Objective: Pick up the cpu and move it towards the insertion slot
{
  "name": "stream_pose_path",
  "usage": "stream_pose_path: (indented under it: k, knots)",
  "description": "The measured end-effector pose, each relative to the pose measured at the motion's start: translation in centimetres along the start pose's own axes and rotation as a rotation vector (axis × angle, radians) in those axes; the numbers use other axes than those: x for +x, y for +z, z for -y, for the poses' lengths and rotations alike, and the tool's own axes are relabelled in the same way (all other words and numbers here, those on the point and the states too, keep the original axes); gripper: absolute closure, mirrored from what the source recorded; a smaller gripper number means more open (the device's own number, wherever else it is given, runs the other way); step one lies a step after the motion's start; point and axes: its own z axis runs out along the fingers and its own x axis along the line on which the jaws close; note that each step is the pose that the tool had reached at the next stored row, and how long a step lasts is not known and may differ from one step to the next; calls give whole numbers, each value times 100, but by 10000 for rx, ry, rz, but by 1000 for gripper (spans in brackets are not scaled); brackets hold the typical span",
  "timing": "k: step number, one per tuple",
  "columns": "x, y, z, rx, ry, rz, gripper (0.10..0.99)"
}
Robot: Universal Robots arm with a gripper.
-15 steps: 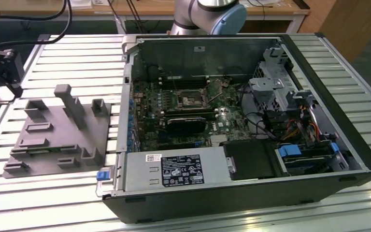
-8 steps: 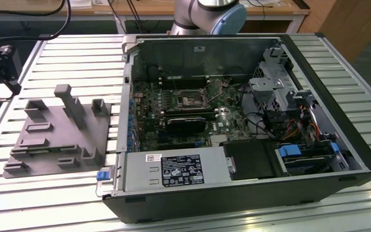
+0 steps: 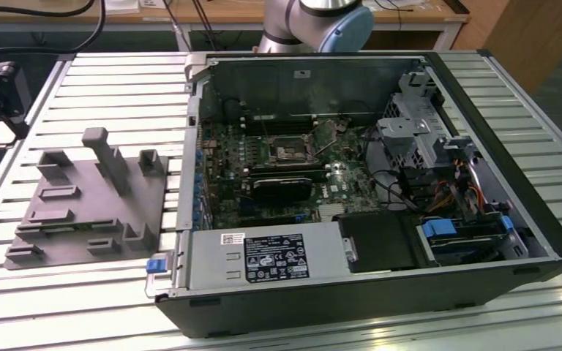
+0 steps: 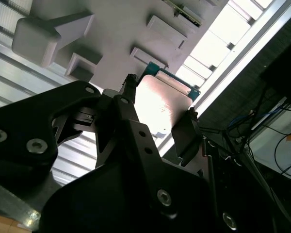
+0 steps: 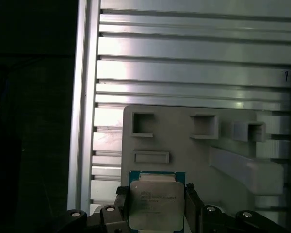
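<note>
Between the two fingers (image 5: 192, 208) of the hand (image 5: 157, 213) sits the one cpu (image 5: 156, 200), pinched at two opposite edges. Its silvery top faces the first wrist camera, and a green strip shows along one edge. In the second wrist view the cpu (image 4: 161, 104) glares pale between the same two dark fingers (image 4: 184, 138) of the hand (image 4: 160, 112), with a teal edge on its far side.

Behind the cpu in both wrist views lies one grey fixture (image 5: 184, 145), resting on the ribbed metal surface (image 5: 184, 58). In the first wrist view the fixture shows three box-shaped frames in a row, one flat rectangular frame and one long post. I cannot tell whether the cpu touches the fixture.

In the exterior view the fixture (image 3: 85, 197) stands on the surface (image 3: 115, 80) at the exterior view's left of one open black case (image 3: 515, 278). Inside the case lies one green board (image 3: 225, 197), and on it the one slot (image 3: 289, 152), a square socket with a dark centre and shiny frame, well apart from the fixture. One black block (image 3: 281, 187) lies just beside the slot, on the side nearer the camera. Beyond the case, at the picture's upper edge, one grey and blue joint of the arm (image 3: 315, 22) shows.
</note>
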Motion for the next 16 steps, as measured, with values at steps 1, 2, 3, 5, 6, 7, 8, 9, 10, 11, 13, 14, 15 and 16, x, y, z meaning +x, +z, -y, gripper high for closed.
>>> stream_pose_path:
  k: [1, 2, 3, 5, 6, 7, 8, 9, 10, 11, 13, 14, 15, 16]
  knots:
    - [0, -10, -3, 7, 0, 0, 541]
    - [0, -19, -5, 12, -1, 0, 541]
    - [0, -28, -7, 17, -1, 1, 541]
    - [-1, -49, -12, 28, -1, 0, 541]
    - [0, -61, -15, 35, 0, -1, 541]
    - [-1, -72, -17, 40, 0, -1, 541]
    - [-1, -83, -19, 44, -1, 0, 541]
    - [-1, -93, -21, 48, -1, -1, 541]
    - [-1, -102, -23, 51, 0, 0, 541]
    - [-1, -111, -25, 55, 0, -2, 541]
    - [-1, -130, -28, 62, 0, -1, 541]
    - [-1, -140, -30, 65, 0, -1, 541]
    - [-1, -150, -32, 70, 0, -2, 541]
    - [-1, -159, -34, 73, 0, -2, 541]
